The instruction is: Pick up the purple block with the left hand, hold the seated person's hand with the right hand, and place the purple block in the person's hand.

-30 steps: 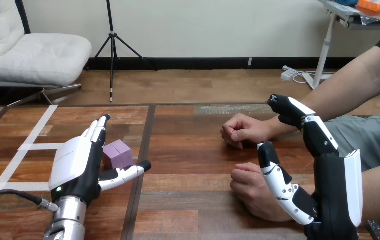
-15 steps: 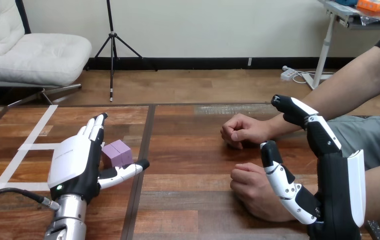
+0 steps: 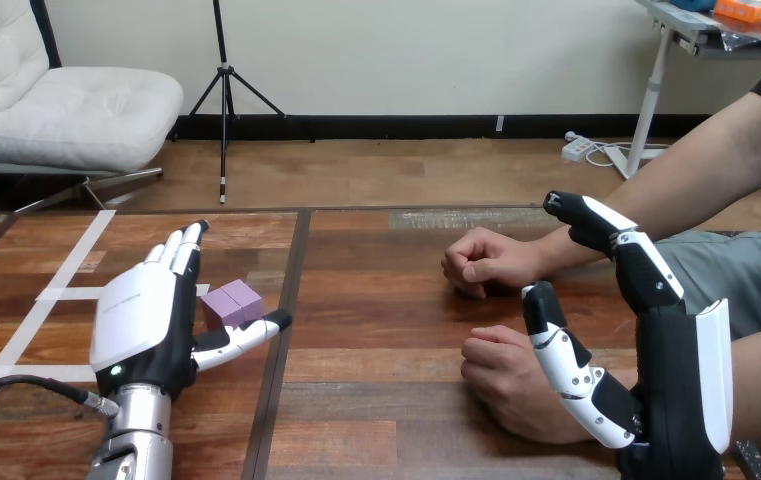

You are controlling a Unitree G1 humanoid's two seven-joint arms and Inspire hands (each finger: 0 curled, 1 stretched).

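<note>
The wooden table point(image 3: 376, 330) is made of dark, reddish planks with a seam running just right of the purple block point(image 3: 233, 303). White tape lines point(image 3: 66, 293) cross the boards to the block's left. The block rests on the table in the crook of the left hand point(image 3: 141, 325). The straight fingers point(image 3: 181, 250) rise along its left side and the thumb point(image 3: 246, 335) stretches out wide below it. Whether either touches the block cannot be told, and nothing is curled round it. Well to the right of the block, the person's farther hand point(image 3: 481, 262) and the person's nearer hand point(image 3: 506, 385) lie on the table as loose fists. The right hand point(image 3: 671, 380) stands to the right of them, spread wide. Its thumb point(image 3: 556, 350) is over the nearer fist and its fingers point(image 3: 596, 222) are by the farther wrist, gripping neither
</note>
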